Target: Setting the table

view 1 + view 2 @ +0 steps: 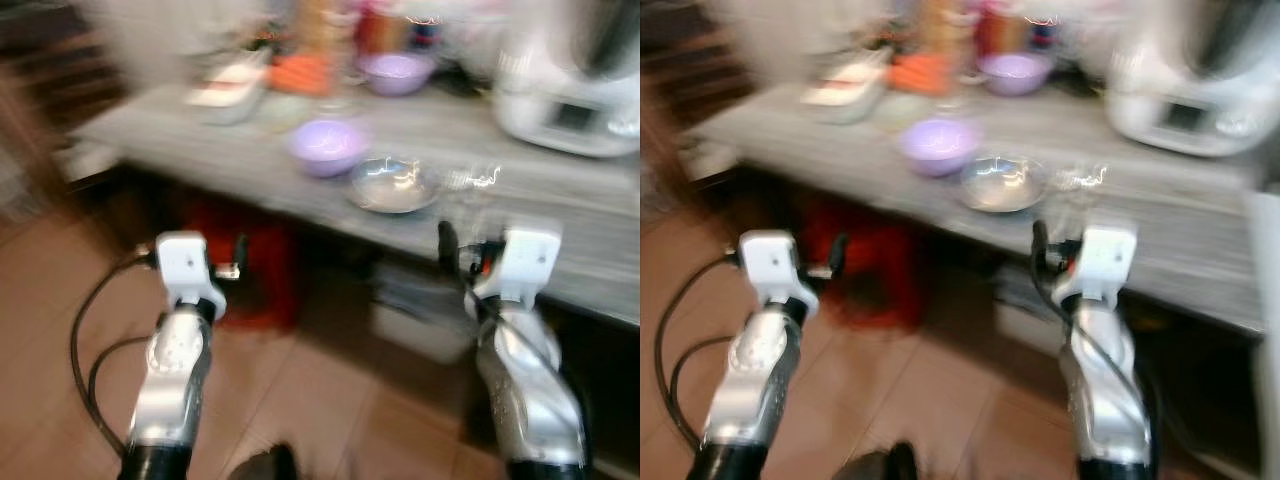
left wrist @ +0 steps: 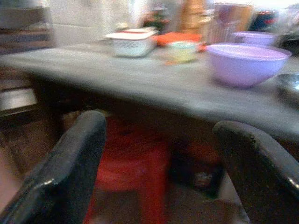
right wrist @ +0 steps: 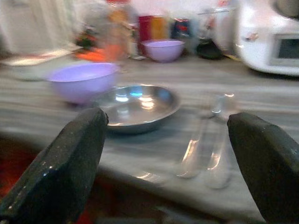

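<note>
- Blurrily, both head views show a long grey wood-grain table (image 1: 560, 250) with the two silver arms raised before its near edge, neither touching it.
- Near the front edge sits a shallow round stainless-steel bowl (image 3: 135, 107); it looks empty, showing only reflections.
- Just beside it, toward the robot's left, stands a deep lilac plastic bowl (image 1: 327, 146); its contents cannot be made out.
- On the steel bowl's other side lie two shiny metal utensils (image 3: 205, 149) flat on the tabletop, too blurred to identify.
- Farther back are a second lilac bowl (image 1: 396, 72), a white rectangular basket-like container (image 2: 131, 42) with something flat on top, and an orange item beside it.
- A large white kitchen appliance (image 1: 572, 95) stands at the table's far right.
- The left gripper (image 2: 161, 163) has its black fingers spread wide, holding nothing, in front of the table edge with a red stool (image 1: 245, 275) under the table ahead.
- The right gripper (image 3: 170, 163) is likewise spread wide and empty, facing the steel bowl and the metal utensils.
</note>
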Controlling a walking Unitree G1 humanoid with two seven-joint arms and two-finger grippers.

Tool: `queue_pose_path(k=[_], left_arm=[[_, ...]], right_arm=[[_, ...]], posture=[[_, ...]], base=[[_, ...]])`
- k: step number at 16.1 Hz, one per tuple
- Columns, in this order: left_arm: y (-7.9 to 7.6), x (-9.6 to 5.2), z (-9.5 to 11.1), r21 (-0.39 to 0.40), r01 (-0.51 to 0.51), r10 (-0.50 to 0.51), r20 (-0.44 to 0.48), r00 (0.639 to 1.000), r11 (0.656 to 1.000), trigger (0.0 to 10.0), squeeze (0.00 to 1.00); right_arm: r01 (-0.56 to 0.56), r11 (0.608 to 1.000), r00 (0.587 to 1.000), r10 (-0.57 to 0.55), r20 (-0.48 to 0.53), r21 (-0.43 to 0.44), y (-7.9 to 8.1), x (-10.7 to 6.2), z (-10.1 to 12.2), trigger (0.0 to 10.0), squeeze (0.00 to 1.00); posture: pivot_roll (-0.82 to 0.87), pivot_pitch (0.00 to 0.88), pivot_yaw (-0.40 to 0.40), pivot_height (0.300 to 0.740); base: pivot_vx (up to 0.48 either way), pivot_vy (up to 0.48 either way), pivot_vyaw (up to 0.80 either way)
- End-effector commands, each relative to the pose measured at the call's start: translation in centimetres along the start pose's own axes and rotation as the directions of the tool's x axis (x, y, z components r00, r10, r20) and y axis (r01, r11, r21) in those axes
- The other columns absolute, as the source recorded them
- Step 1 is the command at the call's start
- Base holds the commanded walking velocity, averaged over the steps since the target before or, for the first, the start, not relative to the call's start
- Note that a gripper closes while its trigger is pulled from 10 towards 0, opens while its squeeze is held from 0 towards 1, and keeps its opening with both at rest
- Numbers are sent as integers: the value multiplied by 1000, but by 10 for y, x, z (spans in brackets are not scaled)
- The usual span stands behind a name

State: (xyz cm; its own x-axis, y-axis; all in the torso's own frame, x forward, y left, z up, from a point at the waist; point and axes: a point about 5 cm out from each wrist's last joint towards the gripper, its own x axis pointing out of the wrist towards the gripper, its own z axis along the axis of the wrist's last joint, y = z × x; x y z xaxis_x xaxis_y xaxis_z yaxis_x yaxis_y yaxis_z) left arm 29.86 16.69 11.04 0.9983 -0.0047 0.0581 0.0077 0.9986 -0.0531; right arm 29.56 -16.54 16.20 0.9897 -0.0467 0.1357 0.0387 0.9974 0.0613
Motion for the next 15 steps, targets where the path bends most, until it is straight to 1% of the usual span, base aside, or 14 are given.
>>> queue_pose_path(k=[1, 8, 10, 11, 12, 13, 15], left_arm=[[-1, 3, 3, 11, 2, -2, 1, 1000, 1000, 10000, 0], [-2, 3, 2, 11, 9, -9, 4, 1000, 1000, 10000, 0], [-5, 3, 2, 7, 32, -32, 15, 999, 999, 10000, 0], [-7, 2, 4, -1, 68, -68, 34, 997, 998, 10000, 0], [-8, 2, 5, -8, 83, -83, 39, 996, 996, 10000, 0], [-9, 1, 5, 5, 87, -87, 39, 995, 996, 10000, 0], [-11, 2, 5, -4, 97, -97, 38, 995, 995, 10000, 0]], right_arm=[[15, 1000, 1000, -15, -6, 10, -1, -3, -2, 10000, 0], [21, 1000, 1000, -21, -5, 2, -3, -2, -1, 10000, 0], [24, 1000, 1000, -24, -4, -3, -4, -3, -1, 10000, 0], [26, 1000, 1000, -26, -5, -4, -4, -3, -1, 10000, 0], [27, 1000, 1000, -27, -6, -5, -5, -3, -1, 10000, 0], [29, 1000, 1000, -29, -7, -6, -5, -4, -2, 10000, 0], [31, 1000, 999, -31, -9, -5, -6, -4, -2, 10000, 0]], posture=[[-62, 74, 42, 740], [-66, 76, 39, 740], [-69, 77, 40, 740], [-69, 77, 40, 740], [-74, 80, 39, 740], [-74, 80, 39, 740], [-74, 80, 39, 740]], base=[[-349, 0, 0], [-337, 0, 0], [0, 0, 0], [0, 0, 0], [0, 0, 0], [0, 0, 0], [0, 0, 0]])
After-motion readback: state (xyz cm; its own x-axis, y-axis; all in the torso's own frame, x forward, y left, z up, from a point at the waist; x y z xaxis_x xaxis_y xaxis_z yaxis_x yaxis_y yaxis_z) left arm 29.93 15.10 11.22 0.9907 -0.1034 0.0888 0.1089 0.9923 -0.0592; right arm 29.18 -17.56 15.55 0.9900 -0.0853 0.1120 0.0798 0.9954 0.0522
